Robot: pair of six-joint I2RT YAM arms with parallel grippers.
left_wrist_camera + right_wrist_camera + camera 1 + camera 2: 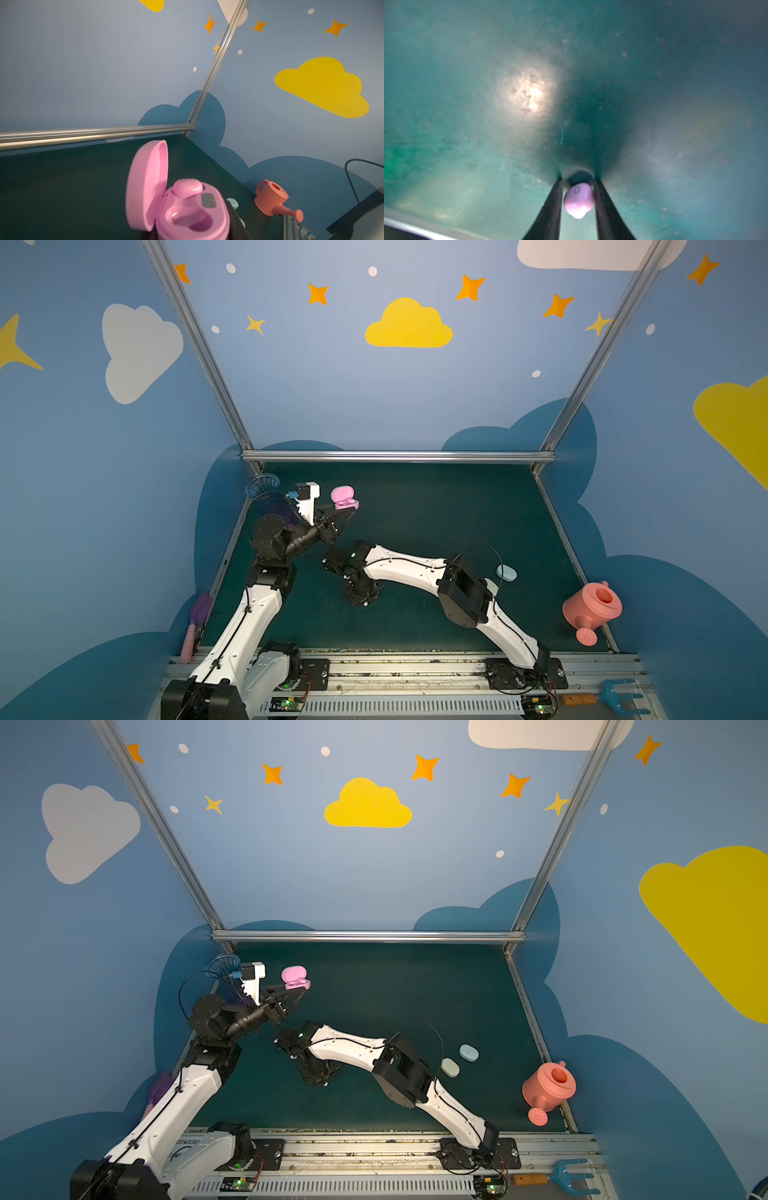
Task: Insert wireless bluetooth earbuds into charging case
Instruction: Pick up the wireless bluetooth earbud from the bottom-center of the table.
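**1. Containers**
- The pink case [345,498] is open, with its lid hinged up. It is held clear of the bench [436,506] near the far left corner.
- The left jaws are closed on the case base, one on each side.
- In the left wrist view, the seated bud [188,188], pink, fills one well. The second well [197,223] is empty.
- The held bud [578,200], also pink, sits between the right jaws, which are closed in against both of its sides.
- The right jaws point down, low over the bench, left of centre and nearer the front than the case. Whether the held bud touches the bench cannot be told. In both top views the wrist hides it.
- A blue case [468,1052] and a pale green case [450,1067] lie shut, close together, on the right half of the bench.
- A watering can [594,608] stands at the right edge. Its contents cannot be told.
- A mesh cup [262,485] stands upright in the far left corner.

**2. Edges and room**
- The pink case is near the back rail [399,456].
- The right arm [407,568] spans the middle of the bench from the front right.
- The widest bare stretch of bench runs from the pink case to the far right corner.

**3. Markings**
- The held bud bears a small ring mark.
- A grey panel [208,200] sits beside the wells. No writing on it can be read.
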